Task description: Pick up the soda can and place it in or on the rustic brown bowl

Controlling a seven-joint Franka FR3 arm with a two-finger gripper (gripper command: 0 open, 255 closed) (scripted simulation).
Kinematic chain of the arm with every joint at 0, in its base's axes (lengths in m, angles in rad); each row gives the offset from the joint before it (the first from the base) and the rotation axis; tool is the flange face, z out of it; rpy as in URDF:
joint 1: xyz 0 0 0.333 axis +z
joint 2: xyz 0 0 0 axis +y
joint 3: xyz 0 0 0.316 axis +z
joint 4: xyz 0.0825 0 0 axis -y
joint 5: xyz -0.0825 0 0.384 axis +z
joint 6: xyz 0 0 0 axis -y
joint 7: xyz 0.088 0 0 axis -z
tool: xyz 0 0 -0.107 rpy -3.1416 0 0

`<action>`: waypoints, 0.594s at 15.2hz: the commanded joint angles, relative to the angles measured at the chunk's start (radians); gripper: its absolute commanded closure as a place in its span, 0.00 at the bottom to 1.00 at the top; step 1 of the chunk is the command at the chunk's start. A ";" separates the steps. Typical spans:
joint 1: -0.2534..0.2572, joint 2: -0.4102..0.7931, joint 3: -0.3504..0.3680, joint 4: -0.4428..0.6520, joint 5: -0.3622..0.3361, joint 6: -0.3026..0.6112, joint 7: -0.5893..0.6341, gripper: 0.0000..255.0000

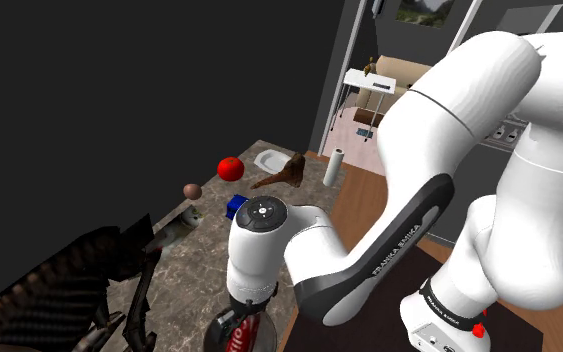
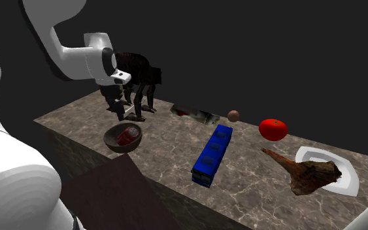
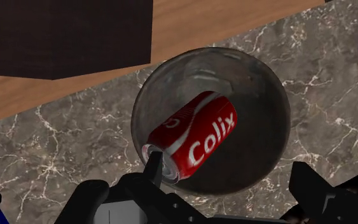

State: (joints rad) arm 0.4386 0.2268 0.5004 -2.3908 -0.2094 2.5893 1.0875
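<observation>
End effector (image 3: 201,189), seemingly spread, partly hides soda can (image 3: 196,137).

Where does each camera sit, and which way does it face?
Shoulder view: beside and behind the arm, looking down over the counter; its links fill the right.
Second exterior view: off the counter's long side, looking across it; arm at its left.
Wrist view: on the hand, looking down into the bowl; the open gripper shows.
The last two share the can lying in the bowl.
</observation>
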 commanded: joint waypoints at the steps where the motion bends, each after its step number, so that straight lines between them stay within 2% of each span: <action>1: -0.022 -0.061 0.028 -0.001 0.061 -0.052 -0.045 0.00; 2: -0.028 -0.087 0.037 0.001 0.087 -0.076 -0.063 0.00; 9: -0.026 -0.088 0.035 0.001 0.087 -0.076 -0.064 0.00</action>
State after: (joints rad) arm 0.4123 0.1395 0.5355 -2.3892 -0.1224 2.5135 1.0240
